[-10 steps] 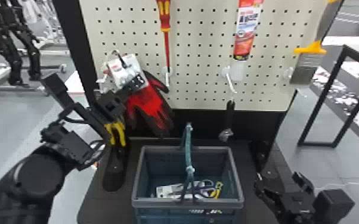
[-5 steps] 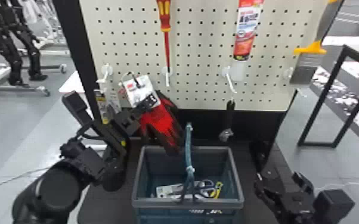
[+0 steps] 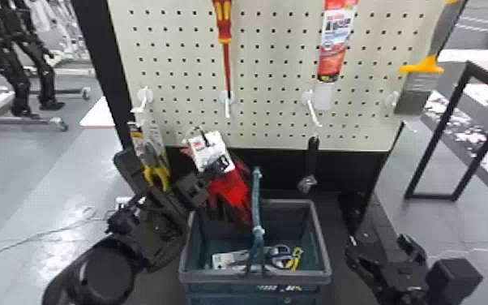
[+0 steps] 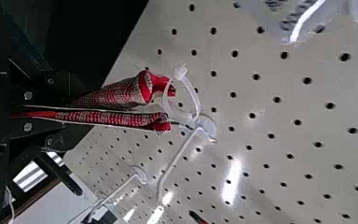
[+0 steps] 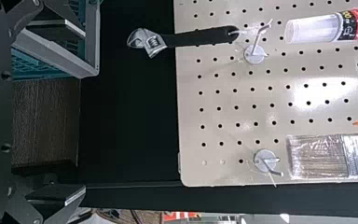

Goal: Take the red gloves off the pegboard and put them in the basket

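Gloves (image 3: 231, 190), red and black, hung tilted from the left gripper (image 3: 208, 172), off the pegboard (image 3: 267, 61).
The left gripper's fingers were closed on them near the cuffs, beside the white tag (image 3: 210, 150), and their lower ends reached over the rear left part of the basket (image 3: 320, 243); whether they touched its rim, one could not tell. Packaged items (image 3: 231, 259) lay inside the basket. The yellow-handled pliers (image 3: 156, 174) hung just left of the gloves, and the wrench (image 3: 312, 162) hung farther right. The right gripper (image 3: 381, 249) was parked right of the basket, fingers wide apart and empty.
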Controlling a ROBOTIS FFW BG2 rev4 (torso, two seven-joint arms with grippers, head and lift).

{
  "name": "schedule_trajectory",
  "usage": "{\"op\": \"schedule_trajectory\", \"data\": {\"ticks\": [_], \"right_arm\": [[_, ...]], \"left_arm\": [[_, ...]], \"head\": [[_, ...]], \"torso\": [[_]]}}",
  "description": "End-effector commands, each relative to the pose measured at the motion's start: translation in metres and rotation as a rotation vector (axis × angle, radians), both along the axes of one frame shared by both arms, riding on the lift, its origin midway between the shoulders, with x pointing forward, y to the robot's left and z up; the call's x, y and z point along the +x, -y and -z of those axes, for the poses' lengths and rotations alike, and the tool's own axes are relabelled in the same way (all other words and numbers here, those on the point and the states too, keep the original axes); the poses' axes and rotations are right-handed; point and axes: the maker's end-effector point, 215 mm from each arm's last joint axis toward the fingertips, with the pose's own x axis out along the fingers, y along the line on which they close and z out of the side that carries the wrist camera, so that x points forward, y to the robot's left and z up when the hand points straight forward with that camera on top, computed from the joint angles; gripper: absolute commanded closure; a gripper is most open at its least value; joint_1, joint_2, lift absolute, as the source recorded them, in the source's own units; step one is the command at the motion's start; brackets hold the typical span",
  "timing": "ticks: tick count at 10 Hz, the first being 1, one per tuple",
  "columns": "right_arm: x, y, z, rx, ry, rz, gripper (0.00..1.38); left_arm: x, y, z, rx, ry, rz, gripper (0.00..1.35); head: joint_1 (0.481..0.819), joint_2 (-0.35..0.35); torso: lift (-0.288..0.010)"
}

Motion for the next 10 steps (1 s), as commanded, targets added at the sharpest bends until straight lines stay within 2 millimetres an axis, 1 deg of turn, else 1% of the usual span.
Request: {"op": "schedule_trajectory", "data": {"ticks": [1, 3, 4, 6, 8, 9, 10], "right_arm": [[0.001, 0.0, -0.001, 0.003, 0.003, 0.001, 0.14], [0.001, -0.001, -0.001, 0.007, 0.005, -0.001, 0.14], [0.001, -0.001, -0.001, 0.007, 0.005, -0.003, 0.14], [0.001, -0.002, -0.002, 0.007, 0.007, -0.008, 0.14], [0.001, -0.002, -0.002, 0.008, 0.008, -0.007, 0.14], [0.001, -0.002, -0.002, 0.008, 0.009, -0.009, 0.14], [0.002, -0.003, -0.002, 0.01, 0.008, -0.009, 0.14]], "left_arm": [[-0.002, 0.009, 0.017, 0.024, -0.025, 0.013, 1.21], [-0.006, 0.02, 0.041, 0.049, -0.064, 0.032, 1.21], [-0.006, 0.021, 0.054, 0.079, -0.081, 0.029, 1.21], [-0.007, 0.022, 0.072, 0.131, -0.108, 0.037, 1.19], [-0.011, 0.024, 0.088, 0.19, -0.142, 0.065, 0.91], [-0.011, 0.023, 0.088, 0.209, -0.137, 0.074, 0.53], [-0.01, 0.024, 0.083, 0.201, -0.124, 0.082, 0.08]], "head": [[0.549, 0.0], [0.549, 0.0], [0.549, 0.0], [0.549, 0.0], [0.549, 0.0], [0.549, 0.0], [0.549, 0.0]], "torso": [[-0.1], [-0.1], [-0.1], [-0.1], [-0.1], [-0.1], [-0.1]]}}
